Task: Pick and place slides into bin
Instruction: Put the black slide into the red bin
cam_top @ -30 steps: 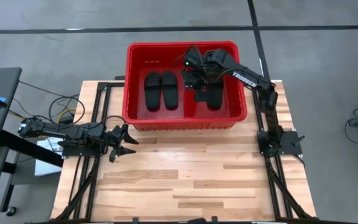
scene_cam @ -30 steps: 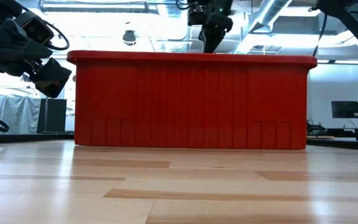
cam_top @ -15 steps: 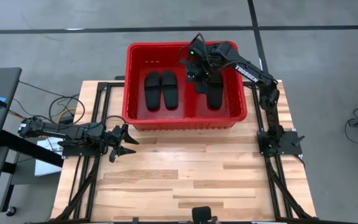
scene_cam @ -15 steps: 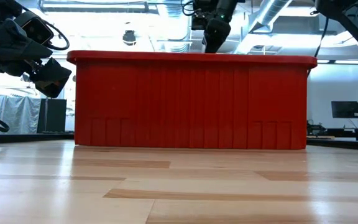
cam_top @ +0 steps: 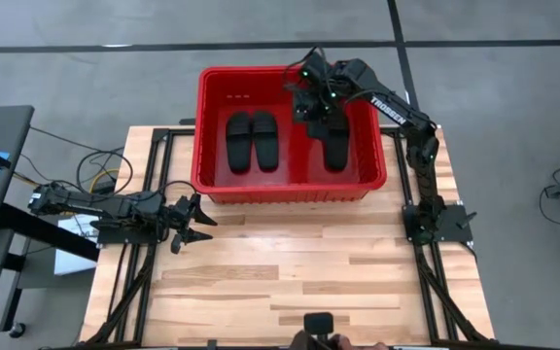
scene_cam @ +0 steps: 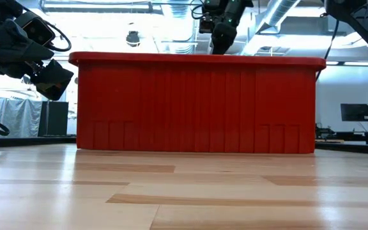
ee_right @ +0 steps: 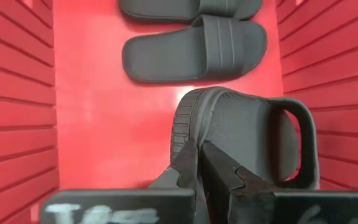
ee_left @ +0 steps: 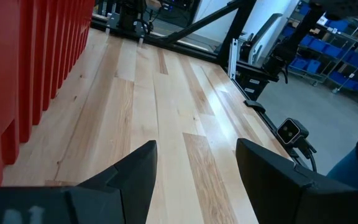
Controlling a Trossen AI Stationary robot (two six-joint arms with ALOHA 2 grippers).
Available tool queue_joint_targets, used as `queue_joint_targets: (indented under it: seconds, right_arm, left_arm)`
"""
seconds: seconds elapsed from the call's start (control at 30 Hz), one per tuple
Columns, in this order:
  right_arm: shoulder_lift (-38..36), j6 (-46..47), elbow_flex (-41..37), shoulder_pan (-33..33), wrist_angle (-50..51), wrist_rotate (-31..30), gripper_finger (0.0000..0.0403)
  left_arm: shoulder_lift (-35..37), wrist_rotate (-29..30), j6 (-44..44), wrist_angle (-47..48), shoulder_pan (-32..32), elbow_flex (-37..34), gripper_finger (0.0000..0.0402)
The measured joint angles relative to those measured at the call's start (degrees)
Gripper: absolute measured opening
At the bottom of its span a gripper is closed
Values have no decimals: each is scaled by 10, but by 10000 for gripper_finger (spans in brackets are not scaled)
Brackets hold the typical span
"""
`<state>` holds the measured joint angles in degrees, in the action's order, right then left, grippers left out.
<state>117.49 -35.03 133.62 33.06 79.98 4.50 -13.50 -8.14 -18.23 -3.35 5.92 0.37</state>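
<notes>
The red bin (cam_top: 290, 185) stands at the table's far side. Two black slides (cam_top: 252, 141) lie side by side on its floor at the left, soles down; they also show in the right wrist view (ee_right: 194, 53). A third slide (cam_top: 335, 148) lies at the right. My right gripper (cam_top: 311, 105) is inside the bin near its far wall, shut on a fourth slide (ee_right: 247, 137). In the low view my right gripper (scene_cam: 221, 35) shows just above the rim. My left gripper (cam_top: 192, 222) is open and empty over the table, left of the bin's near left corner. My right gripper pinches the ribbed edge of the slide's sole (ee_right: 185, 134) at one end, between its two fingers. The fingers slant down into the bin from the right. The slide is tilted, with its strap (ee_right: 298, 124) to one side. Whether its far end rests on the bin floor, I cannot tell.
Bare wooden table (cam_top: 299, 272) lies between the bin and the near edge. The bin's ribbed wall (ee_left: 17, 74) stands close beside my left gripper (ee_left: 194, 168). A small dark object (cam_top: 317, 323) shows at the table's near edge.
My right gripper has risen a little and gone toward the bin's far wall, still shut on the slide. The slide has come away from beside the third slide and moved with it. A dark object has come into view at the table's near edge.
</notes>
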Motion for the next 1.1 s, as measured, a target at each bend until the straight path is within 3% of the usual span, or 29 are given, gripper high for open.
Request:
queue_joint_targets:
  seconds: [1.1]
  right_arm:
    - [83, -15, 0, 20, -7, 4, 0]
  left_arm:
    - [0, 0, 0, 0, 0, 0, 210]
